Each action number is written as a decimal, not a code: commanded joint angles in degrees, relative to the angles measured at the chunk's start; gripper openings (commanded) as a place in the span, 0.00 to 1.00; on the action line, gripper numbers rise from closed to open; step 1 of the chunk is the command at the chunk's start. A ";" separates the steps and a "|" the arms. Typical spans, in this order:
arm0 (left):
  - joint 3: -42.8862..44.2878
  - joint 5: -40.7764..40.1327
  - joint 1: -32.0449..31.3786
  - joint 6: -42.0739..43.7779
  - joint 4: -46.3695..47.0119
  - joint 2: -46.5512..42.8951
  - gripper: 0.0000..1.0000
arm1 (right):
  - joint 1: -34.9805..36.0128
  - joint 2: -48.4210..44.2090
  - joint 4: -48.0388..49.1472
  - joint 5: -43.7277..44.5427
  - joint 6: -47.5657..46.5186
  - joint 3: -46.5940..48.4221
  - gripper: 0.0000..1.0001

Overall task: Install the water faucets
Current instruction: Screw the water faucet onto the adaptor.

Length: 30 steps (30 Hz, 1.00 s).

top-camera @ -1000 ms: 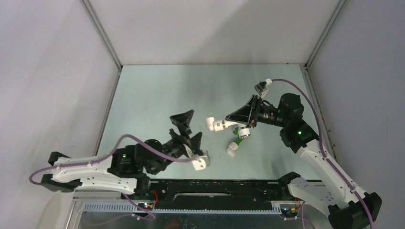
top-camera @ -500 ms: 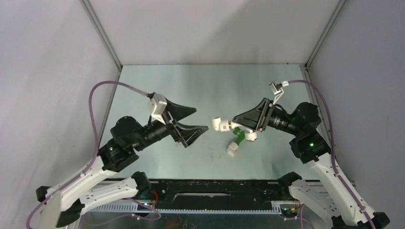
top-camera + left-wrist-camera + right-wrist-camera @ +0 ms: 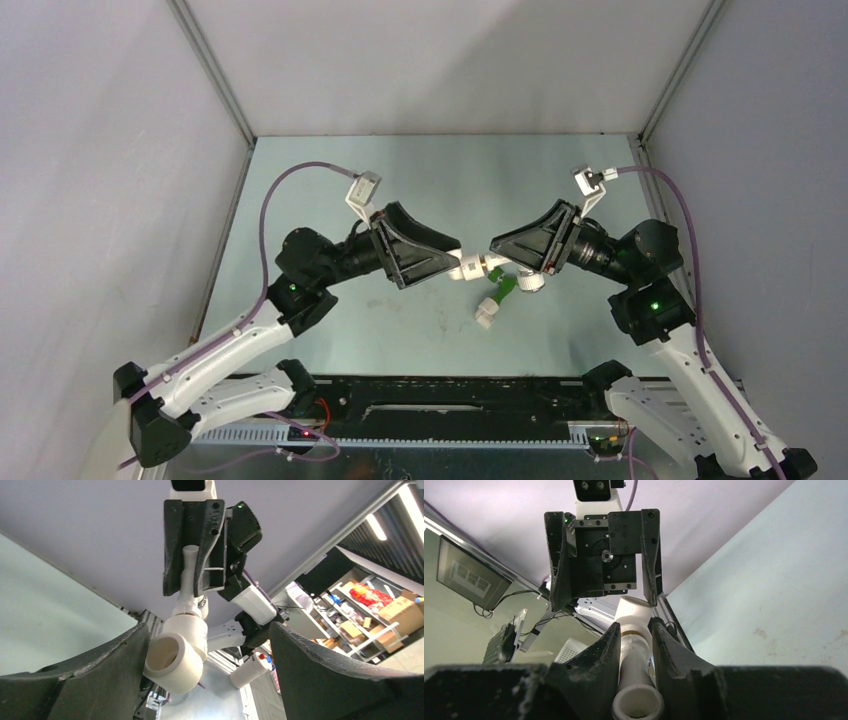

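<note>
Two grippers met above the worktop (image 3: 330, 180): the right gripper (image 3: 500, 255) had its jaws clenched on the white faucet (image 3: 189, 587), and the left gripper (image 3: 456, 258) had its jaws spread around the elbow fitting (image 3: 175, 657). Next, I judged, was closing and twisting. The green faucet (image 3: 503, 288) lay just underneath; the walls (image 3: 100, 200) stood well apart

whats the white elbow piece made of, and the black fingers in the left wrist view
White elbow fitting: likely moulded plastic, smooth with a soft sheen, thick-walled open socket. Left fingers: seemingly hard black plastic, matte and slightly grainy; possibly printed, the look leaves that open.
</note>
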 commanded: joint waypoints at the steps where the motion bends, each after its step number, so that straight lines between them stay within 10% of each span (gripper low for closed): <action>1: 1.28 4.02 0.22 -4.91 7.55 0.75 0.88 | -0.22 -0.78 5.38 0.55 1.39 0.95 0.00; 11: 3.83 -6.19 0.36 10.76 -17.44 -3.81 0.99 | -0.24 -1.34 5.73 0.76 1.07 0.95 0.00; 21: -1.45 4.43 0.44 -6.00 8.14 2.21 0.95 | -0.19 -1.43 5.74 1.00 0.95 0.93 0.00; 25: -0.51 5.42 0.43 -7.33 10.29 3.95 0.78 | -0.25 -1.74 4.72 1.79 0.57 0.94 0.00; 30: 0.02 4.86 0.43 -2.99 7.35 2.26 0.31 | -0.18 -1.87 1.49 2.96 -0.13 0.95 0.00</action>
